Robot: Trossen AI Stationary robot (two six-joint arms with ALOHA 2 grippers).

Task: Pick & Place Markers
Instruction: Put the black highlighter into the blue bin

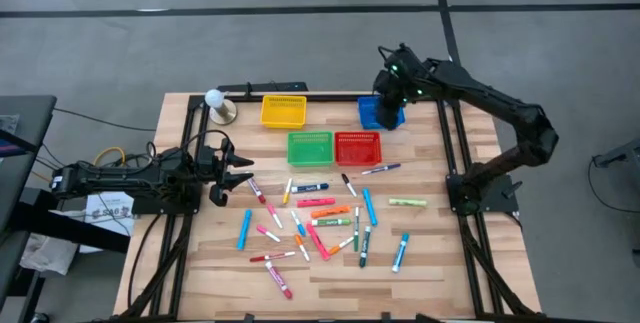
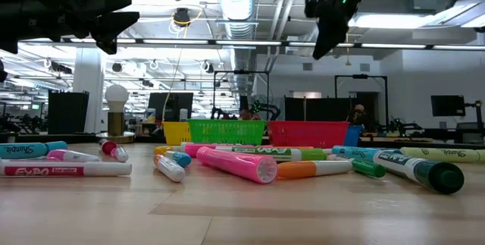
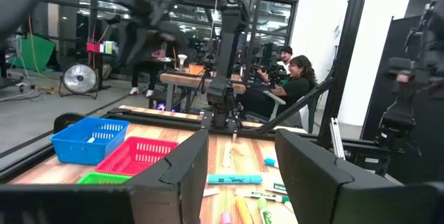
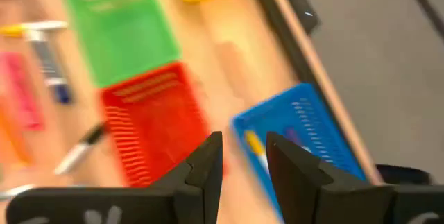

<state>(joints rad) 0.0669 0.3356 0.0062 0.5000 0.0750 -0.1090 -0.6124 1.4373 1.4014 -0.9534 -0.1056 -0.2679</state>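
Observation:
Several markers in pink, red, orange, blue, green and white lie scattered flat on the wooden table's middle and near part; the low view shows them close up. My right gripper hangs high above the blue basket, tipped downward. Its fingers are open, and only table and basket show through the gap. My left gripper waits open at the table's left edge, level, clear of the markers.
Yellow and blue baskets stand at the far edge, green and red ones just nearer. Something yellow lies in the blue basket. A bulb on a round base stands far left. People sit beyond the table.

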